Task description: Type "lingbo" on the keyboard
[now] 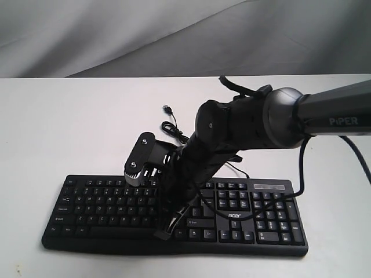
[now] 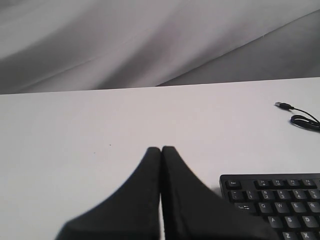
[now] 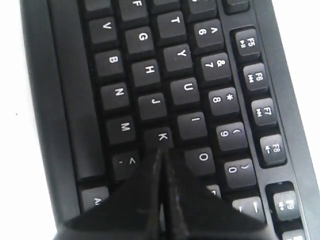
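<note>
The black keyboard [image 1: 104,204] lies across the front of the white table [image 1: 69,127], with its acer logo [image 1: 237,215] towards the right. My right gripper [image 1: 166,231] reaches across the middle and points down over the letter keys, shut with nothing in it. In the right wrist view its tips [image 3: 161,150] sit at the edge of the K key [image 3: 162,136], between the comma key and the O key [image 3: 202,157]; whether they touch a key I cannot tell. My left gripper [image 2: 161,149] is shut and empty over bare table, left of the keyboard's [image 2: 275,200] Esc corner.
The keyboard's thin black cable [image 1: 171,128] coils behind it on the table and ends in a loose USB plug [image 1: 167,108], which also shows in the left wrist view as the plug [image 2: 283,105]. A grey cloth backdrop [image 1: 174,35] hangs behind the table.
</note>
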Robot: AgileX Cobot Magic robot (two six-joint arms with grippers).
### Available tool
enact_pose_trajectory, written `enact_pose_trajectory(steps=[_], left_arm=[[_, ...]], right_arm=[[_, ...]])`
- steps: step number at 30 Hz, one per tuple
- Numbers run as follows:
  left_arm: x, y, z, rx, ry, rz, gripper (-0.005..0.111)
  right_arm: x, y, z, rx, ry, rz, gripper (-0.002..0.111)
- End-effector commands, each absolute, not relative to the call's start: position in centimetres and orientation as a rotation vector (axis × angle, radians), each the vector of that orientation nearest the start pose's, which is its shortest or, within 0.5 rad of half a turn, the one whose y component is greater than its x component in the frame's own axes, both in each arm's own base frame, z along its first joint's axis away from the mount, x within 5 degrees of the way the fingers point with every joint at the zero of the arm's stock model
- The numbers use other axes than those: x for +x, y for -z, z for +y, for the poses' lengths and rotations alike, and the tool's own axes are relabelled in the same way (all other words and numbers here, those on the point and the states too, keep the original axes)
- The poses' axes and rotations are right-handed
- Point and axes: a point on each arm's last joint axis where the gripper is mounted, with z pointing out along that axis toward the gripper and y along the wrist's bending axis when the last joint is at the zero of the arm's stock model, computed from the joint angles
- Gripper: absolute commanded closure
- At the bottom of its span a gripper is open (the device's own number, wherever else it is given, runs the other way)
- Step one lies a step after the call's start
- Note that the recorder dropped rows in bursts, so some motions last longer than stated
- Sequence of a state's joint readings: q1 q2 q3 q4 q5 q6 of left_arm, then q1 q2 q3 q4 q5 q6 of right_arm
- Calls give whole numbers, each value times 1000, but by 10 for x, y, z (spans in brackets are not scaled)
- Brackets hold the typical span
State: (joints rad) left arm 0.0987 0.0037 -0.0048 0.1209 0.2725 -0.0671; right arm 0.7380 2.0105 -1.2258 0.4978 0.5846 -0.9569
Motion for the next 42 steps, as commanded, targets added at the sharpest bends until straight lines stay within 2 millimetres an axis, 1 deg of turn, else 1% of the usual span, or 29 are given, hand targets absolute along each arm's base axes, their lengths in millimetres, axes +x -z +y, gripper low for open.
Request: enact_pose_trajectory(steps=[1, 4, 11, 17, 23, 29, 32, 36, 42], left_arm=[[54, -189, 8, -71, -132, 1749, 106], [54, -189, 8, -71, -132, 1749, 106], [54, -189, 8, -71, -132, 1749, 106], [54, -189, 8, -71, -132, 1749, 106], [54, -189, 8, -71, -132, 1749, 106], [54, -189, 8, -71, -132, 1749, 106], [54, -189, 8, -71, -132, 1749, 106], [54, -189, 8, -71, -132, 1749, 106], [54, -189, 8, -71, -132, 1749, 106]], right_arm=[[274, -133, 280, -1705, -426, 2217, 108], [274, -127, 280, -1709, -427, 2232, 108], [274, -127, 280, -1717, -430, 2233, 108], [276, -145, 282, -1675, -408, 2168, 108], [278, -147, 286, -1642, -380, 2119, 108], [281, -150, 290, -1611, -408, 2067, 108], [281, -147, 291, -1609, -413, 2075, 108], [286, -139, 299, -1627, -454, 2100, 108], [286, -138, 300, -1641, -461, 2104, 108]])
